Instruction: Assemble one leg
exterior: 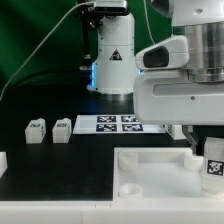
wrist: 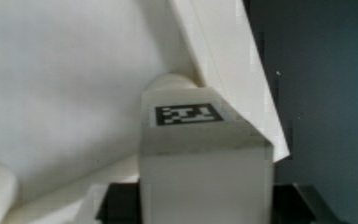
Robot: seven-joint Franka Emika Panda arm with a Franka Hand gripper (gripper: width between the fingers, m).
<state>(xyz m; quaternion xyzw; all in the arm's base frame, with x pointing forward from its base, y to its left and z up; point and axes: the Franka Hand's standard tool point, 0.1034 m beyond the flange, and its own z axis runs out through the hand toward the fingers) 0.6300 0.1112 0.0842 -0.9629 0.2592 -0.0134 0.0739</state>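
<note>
1. The small white plastic block-like leg [exterior: 213,166] with a black-and-white square tag hangs between the fingers of the gripper [exterior: 206,148]. Its tagged face is turned to the exterior camera.
2. The fingers stand narrow, closed on the leg's sides. In the wrist view the leg [wrist: 197,165] rises straight out from between them, flanked by a dark strip on either side.
3. The arm's white base column [exterior: 112,60] stands at the back of the table. The hand comes down from above at the exterior view's right, large in the foreground, with the fingers pointing down.
4. Just under the fingers lies the large flat white plastic panel [exterior: 160,165] with a raised rim and a round corner hole. The leg's lower end is over the panel's corner at the exterior view's right, but I cannot tell whether it touches.
5. Only the wrist view shows the leg's tag [wrist: 190,113] close up, with the panel's white surface [wrist: 69,90] filling the space beside it.
6. Only the exterior view shows the rest of the black table [exterior: 60,165]. Two more small white tagged legs [exterior: 37,130] [exterior: 62,129] stand side by side, well apart from the fingers toward the exterior view's left.
7. The marker board [exterior: 115,123] lies flat between those two legs and the fingers, farther back.
</note>
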